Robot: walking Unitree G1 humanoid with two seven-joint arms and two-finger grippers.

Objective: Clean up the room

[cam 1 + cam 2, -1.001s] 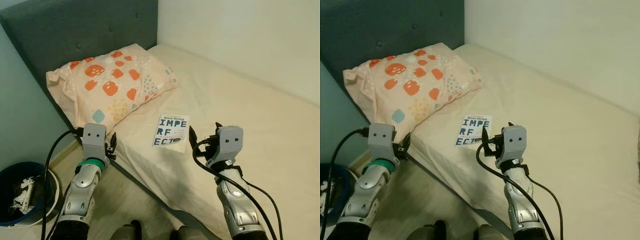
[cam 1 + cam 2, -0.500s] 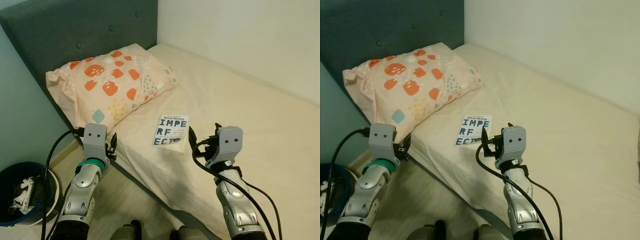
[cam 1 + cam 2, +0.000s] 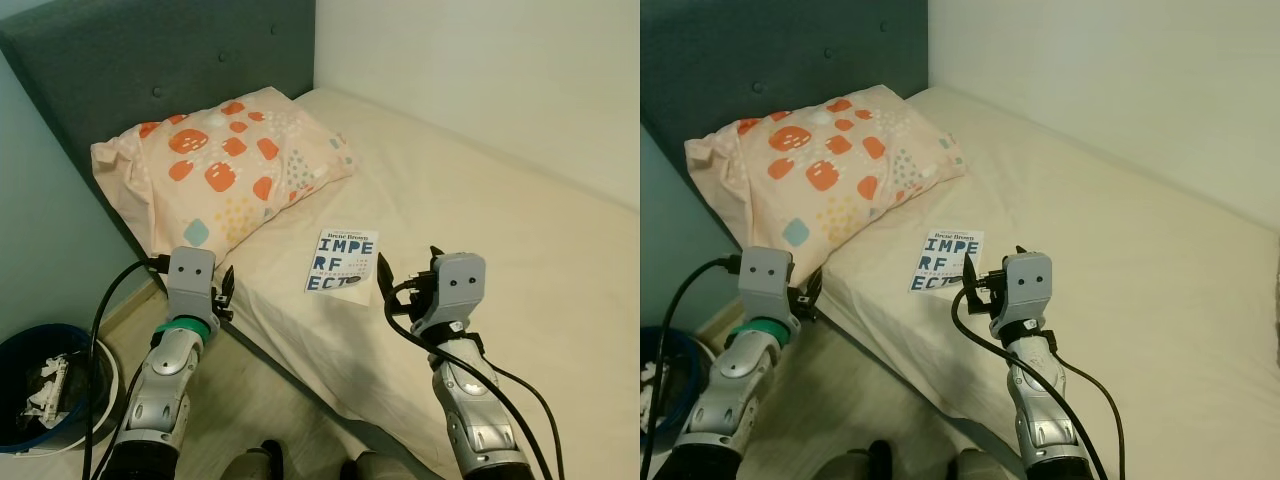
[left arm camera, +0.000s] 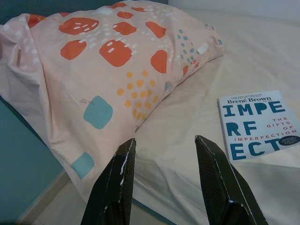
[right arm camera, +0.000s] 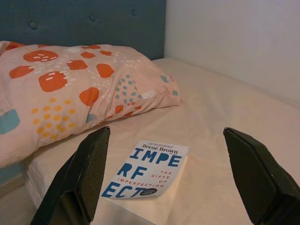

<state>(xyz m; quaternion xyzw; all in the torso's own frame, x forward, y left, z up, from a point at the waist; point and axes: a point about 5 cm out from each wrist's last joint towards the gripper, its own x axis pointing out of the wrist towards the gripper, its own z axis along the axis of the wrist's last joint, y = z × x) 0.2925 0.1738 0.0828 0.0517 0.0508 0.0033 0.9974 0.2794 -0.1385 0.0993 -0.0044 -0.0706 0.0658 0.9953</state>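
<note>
A white paperback book (image 3: 342,262) with blue letters lies flat on the cream bed sheet (image 3: 480,210), close to the bed's near edge. A peach pillow (image 3: 220,165) with orange and teal patches rests against the headboard, to the left of the book. My right gripper (image 3: 408,264) hovers open just right of the book, holding nothing; in the right wrist view the book (image 5: 146,169) lies between its wide-spread fingers (image 5: 89,164). My left gripper (image 3: 224,285) hangs open at the bed's edge below the pillow (image 4: 108,70), also holding nothing.
A grey-blue padded headboard (image 3: 150,70) backs the bed, and a pale wall (image 3: 500,70) runs along its far side. A dark blue bin (image 3: 40,385) holding white scraps stands on the wooden floor (image 3: 260,400) at my left, beside a teal wall.
</note>
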